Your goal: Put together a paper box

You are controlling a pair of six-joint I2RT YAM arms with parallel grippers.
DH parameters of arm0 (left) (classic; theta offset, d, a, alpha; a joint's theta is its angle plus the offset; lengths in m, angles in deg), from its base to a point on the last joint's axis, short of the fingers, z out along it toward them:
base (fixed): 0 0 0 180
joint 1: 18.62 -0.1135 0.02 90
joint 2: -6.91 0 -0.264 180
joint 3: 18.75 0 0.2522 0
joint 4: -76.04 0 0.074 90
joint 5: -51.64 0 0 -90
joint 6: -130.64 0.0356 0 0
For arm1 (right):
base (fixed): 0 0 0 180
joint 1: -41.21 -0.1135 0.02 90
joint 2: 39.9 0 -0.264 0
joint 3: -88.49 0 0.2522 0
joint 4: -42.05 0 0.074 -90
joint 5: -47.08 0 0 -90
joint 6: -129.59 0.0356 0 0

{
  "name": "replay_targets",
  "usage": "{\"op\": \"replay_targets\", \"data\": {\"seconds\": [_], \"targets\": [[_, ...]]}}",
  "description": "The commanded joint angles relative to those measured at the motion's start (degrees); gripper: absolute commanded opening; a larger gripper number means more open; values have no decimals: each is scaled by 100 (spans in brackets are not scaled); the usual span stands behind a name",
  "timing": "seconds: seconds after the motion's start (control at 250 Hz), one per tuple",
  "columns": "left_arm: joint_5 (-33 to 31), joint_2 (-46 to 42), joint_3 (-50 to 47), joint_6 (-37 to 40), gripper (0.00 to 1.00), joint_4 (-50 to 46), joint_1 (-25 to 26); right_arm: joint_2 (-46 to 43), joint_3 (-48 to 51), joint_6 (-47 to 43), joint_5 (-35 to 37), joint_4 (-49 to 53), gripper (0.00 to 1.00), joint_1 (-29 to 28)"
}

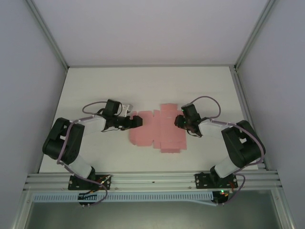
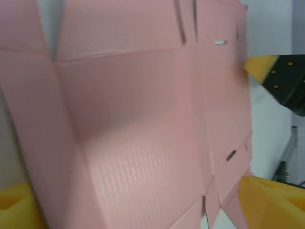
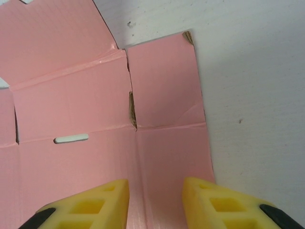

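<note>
1. Top external view: the paper box (image 1: pixel 152 131) lies as a flat pink die-cut sheet mid-table (image 1: pixel 95 90), its long axis running left to right between the two arms. The left gripper (image 1: pixel 132 122) sits at the sheet's left end flap and the right gripper (image 1: pixel 178 121) over its right part. Both are about equally close, facing inward.
2. Left wrist view: the left gripper (image 2: pixel 143 202) has its fingers spread wide, at opposite lower corners. The paper box (image 2: pixel 138 133) lies directly ahead and spans the gap. A crease shows, with the panel looking tilted up; pad contact cannot be confirmed.
3. Right wrist view: the right gripper (image 3: pixel 155 205) is parted by a moderate gap and holds nothing. The paper box (image 3: pixel 71 105) extends ahead and to the left. A slot (image 3: pixel 71 139) lies left of the fold line, and bare table (image 3: pixel 257 71) lies to the right.
</note>
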Motion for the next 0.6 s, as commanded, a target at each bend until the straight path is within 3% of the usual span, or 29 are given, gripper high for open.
{"op": "replay_targets", "data": {"seconds": [0.0,0.116,0.323,0.455,0.595], "targets": [[503,-22,-49,-104,82,477,58,200,283,170,-104,324,36,13],[395,-19,27,-35,66,493,55,155,330,150,-164,214,36,13],[-573,-140,343,332,0,-77,59,-354,454,16,-116,-13,39,30],[-648,-632,413,631,0,23,64,-1009,385,-228,-205,23,44,83],[-644,-1481,524,1091,0,141,65,-2251,326,-432,-131,270,57,251]]}}
